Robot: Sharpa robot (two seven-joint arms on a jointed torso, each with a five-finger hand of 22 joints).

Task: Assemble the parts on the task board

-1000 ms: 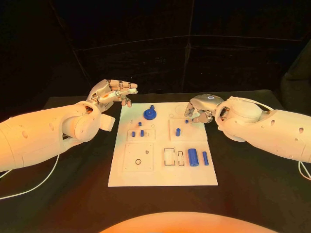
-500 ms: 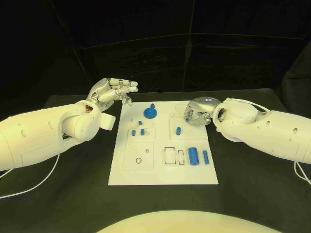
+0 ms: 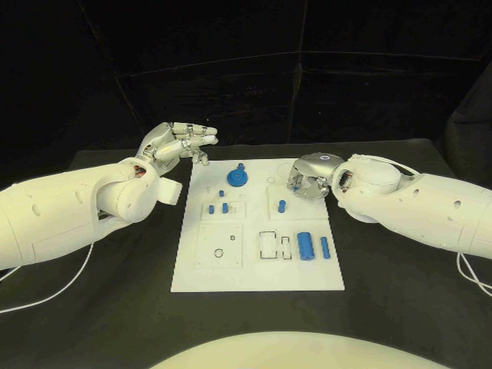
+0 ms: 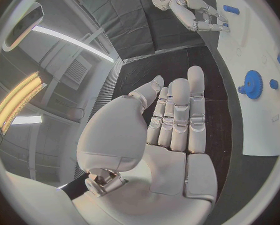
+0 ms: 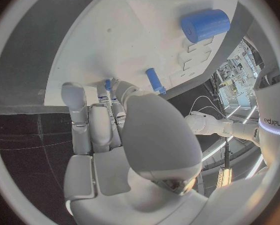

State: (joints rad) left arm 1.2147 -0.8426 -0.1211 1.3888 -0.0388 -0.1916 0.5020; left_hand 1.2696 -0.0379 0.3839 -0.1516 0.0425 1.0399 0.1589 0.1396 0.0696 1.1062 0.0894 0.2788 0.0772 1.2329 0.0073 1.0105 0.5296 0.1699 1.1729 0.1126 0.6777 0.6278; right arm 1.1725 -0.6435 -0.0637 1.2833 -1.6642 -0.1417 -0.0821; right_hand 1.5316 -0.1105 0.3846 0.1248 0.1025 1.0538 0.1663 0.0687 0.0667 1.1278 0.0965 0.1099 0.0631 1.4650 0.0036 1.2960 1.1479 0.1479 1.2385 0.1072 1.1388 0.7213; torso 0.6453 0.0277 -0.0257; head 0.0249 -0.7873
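Laid flat in the middle of the black table (image 3: 113, 307): white board (image 3: 257, 273).

Held above the table just beyond the board's far left corner: left hand (image 3: 180, 144), clear of board and parts. Seen from its wrist with fingers (image 4: 180, 115) straight and side by side, thumb a little apart, nothing in the grasp.

Lowered over the board's far right corner: right hand (image 3: 313, 175), fingertips turned down to the board. Pinched between thumb tip and fingertips, as seen from the right wrist: small blue peg (image 5: 107, 84), at the board's surface. Not possible to tell whether seated in a hole.

Placed on the board's far middle, between the two hands and touched by neither: blue gear (image 3: 237, 180).

Stood upright just nearer than the right hand: second peg (image 3: 281, 205).

Stood on the left half, nearer than the gear: three short pins (image 3: 217, 208).

Laid on the near right part, side by side and just apart: thick cylinder (image 3: 305, 247) and slim rod (image 3: 325, 250), the rod nearer the board's right edge.
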